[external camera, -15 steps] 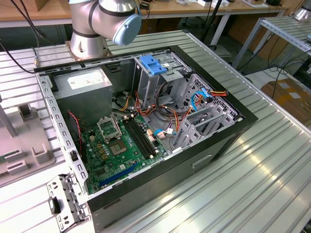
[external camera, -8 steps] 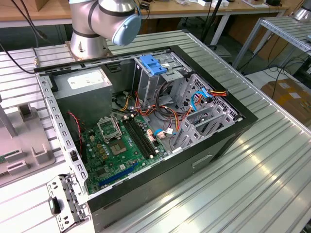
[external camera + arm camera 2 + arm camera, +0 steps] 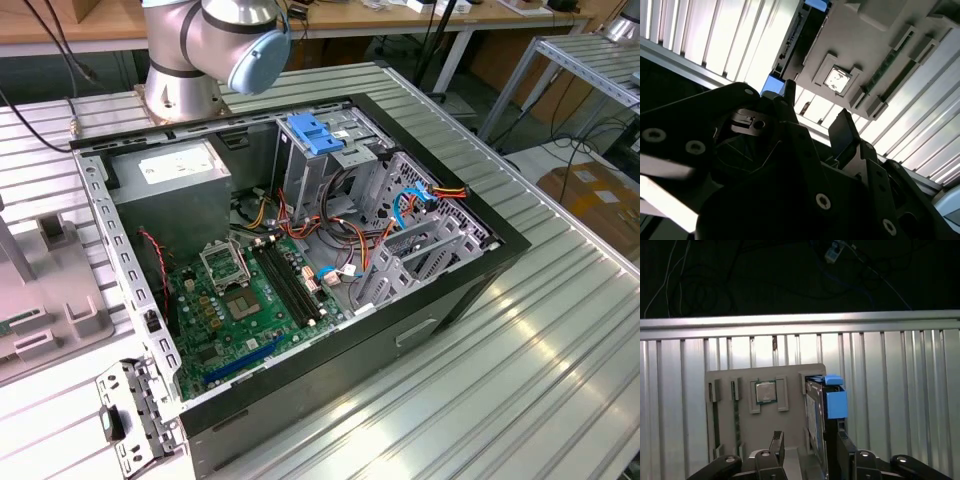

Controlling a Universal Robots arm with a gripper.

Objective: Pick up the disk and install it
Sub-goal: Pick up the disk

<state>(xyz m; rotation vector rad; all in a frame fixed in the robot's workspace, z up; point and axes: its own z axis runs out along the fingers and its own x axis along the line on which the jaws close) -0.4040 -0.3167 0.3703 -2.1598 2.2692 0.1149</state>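
Disk (image 3: 815, 410): upright in grey holder (image 3: 725, 420) on bench (image 3: 900, 390); judged stiff, dense, smooth; grasp flat faces
Gripper (image 3: 809, 441): released, poised at disk

- computer case (image 3: 330, 372) lies open on the table (image 3: 530, 370), mid-scene
- arm base (image 3: 185, 95) on the table behind the case, toward the exterior view's left
- inside the case: power supply (image 3: 170, 190) in the far corner on the exterior view's left
- motherboard (image 3: 235, 310) in front of the power supply, on the case floor
- drive cage (image 3: 335, 175) just beside the power supply, on the exterior view's right of it
- latch (image 3: 315, 133) on top of the cage
- bracket (image 3: 130, 420) at the case's near corner, exterior view's left
- holder (image 3: 70, 320) on the table, on the exterior view's left of the case
- first wrist view: chip (image 3: 765, 391) sits in a recess of the holder
- disk (image 3: 816, 410) stands on edge in a slot at the holder's side, beside the chip
- gripper (image 3: 809, 437) near the disk, fingers apart; can't tell if touching
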